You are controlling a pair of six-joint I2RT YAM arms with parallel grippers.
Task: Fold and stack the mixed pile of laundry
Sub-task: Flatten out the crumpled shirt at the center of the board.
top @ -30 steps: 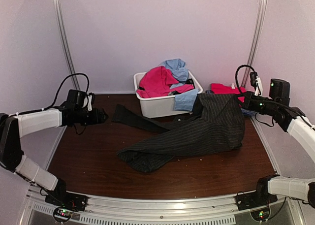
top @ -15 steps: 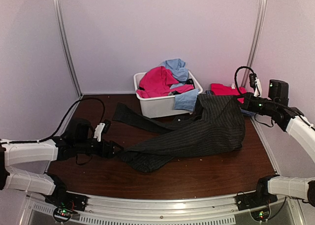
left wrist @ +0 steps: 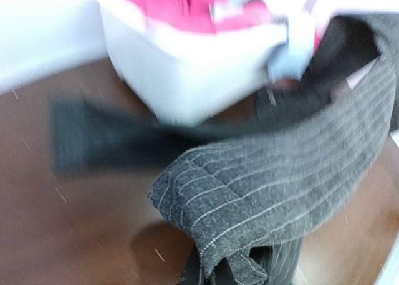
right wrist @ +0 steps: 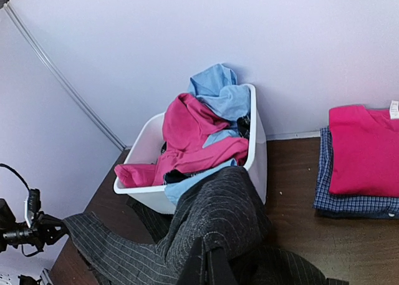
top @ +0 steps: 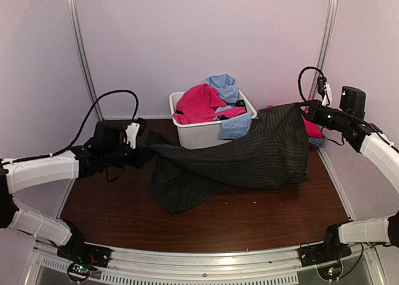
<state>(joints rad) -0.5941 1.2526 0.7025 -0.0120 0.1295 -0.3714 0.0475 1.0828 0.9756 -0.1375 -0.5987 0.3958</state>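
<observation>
Left gripper [top: 147, 154] is seen pressed shut on one end of the black pinstriped garment [top: 249, 151], and the right gripper [top: 307, 109] is likewise clamped on the opposite upper edge. The cloth is thus held stretched between the two arms and partly raised off the table [top: 249, 226]. This hold is judged to be meant for spreading the piece flat before folding. A lower flap is left sagging onto the wood below the left-hand grip. Just behind the stretched cloth the white tub [top: 184, 134] is set, with a pink-red garment [top: 199, 103] and light blue cloth [top: 222, 85] heaped in it and spilling over its rim. Beyond the right gripper, near the table's right edge, a folded pink-red piece [right wrist: 365, 149] is stacked on a blue checked shirt [right wrist: 349, 201]. Open wood is offered in front, toward the arm bases, while room is judged tight behind, where the tub and the stack are close.
</observation>
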